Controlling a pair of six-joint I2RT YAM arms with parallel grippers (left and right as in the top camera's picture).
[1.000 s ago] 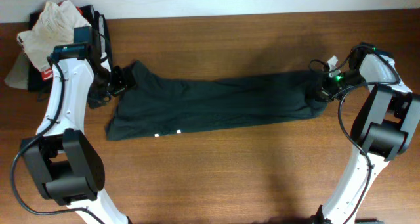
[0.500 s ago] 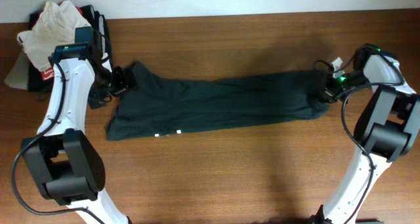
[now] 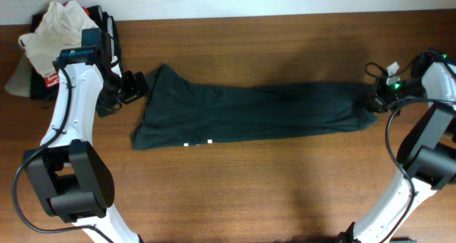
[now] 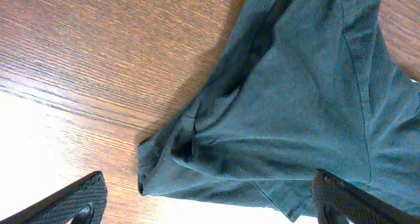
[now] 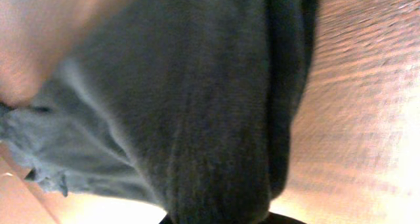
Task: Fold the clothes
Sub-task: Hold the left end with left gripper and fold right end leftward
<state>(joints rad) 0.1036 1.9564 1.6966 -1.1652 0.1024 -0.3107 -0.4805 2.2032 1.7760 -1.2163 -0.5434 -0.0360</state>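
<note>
A dark teal garment (image 3: 249, 113) lies stretched left to right across the wooden table. My right gripper (image 3: 375, 100) is shut on its right end; in the right wrist view the dark cloth (image 5: 197, 106) fills the frame and runs into the jaws. My left gripper (image 3: 135, 88) is open just left of the garment's upper-left corner and holds nothing. In the left wrist view the cloth's bunched corner (image 4: 275, 106) lies between and ahead of the two spread finger pads (image 4: 207, 201).
A heap of other clothes (image 3: 60, 40), beige, red and black, sits at the table's far left corner behind the left arm. The table's far edge runs along the top. Bare wood (image 3: 242, 193) lies in front of the garment.
The right gripper has pulled the garment to the right, so the whole cloth slid that way. Its left corner has come away from the left gripper, which stayed in place.
</note>
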